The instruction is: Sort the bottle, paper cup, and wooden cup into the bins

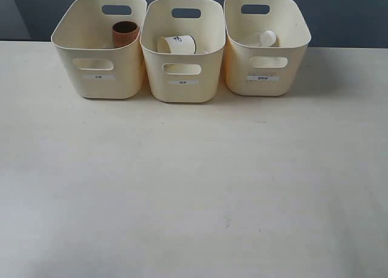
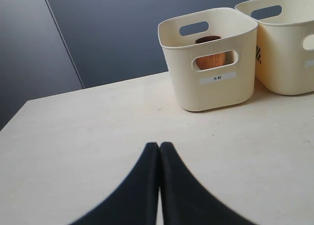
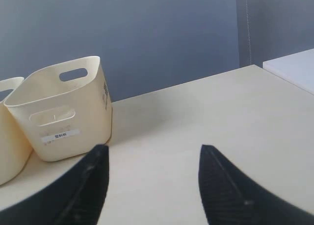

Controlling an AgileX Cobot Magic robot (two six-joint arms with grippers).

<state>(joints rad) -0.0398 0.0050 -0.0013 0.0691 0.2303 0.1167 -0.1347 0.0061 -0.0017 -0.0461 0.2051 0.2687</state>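
Note:
Three cream bins stand in a row at the back of the table. The left bin holds the brown wooden cup, which also shows through the handle cut-out. In the middle bin the white paper cup lies on its side. The right bin holds the bottle; only its white cap shows. Neither arm appears in the exterior view. My left gripper is shut and empty, above the table in front of the left bin. My right gripper is open and empty, near the right bin.
The pale table stretches from the bins to the front edge. A dark blue-grey wall stands behind the bins. A white surface lies beyond the table's edge in the right wrist view.

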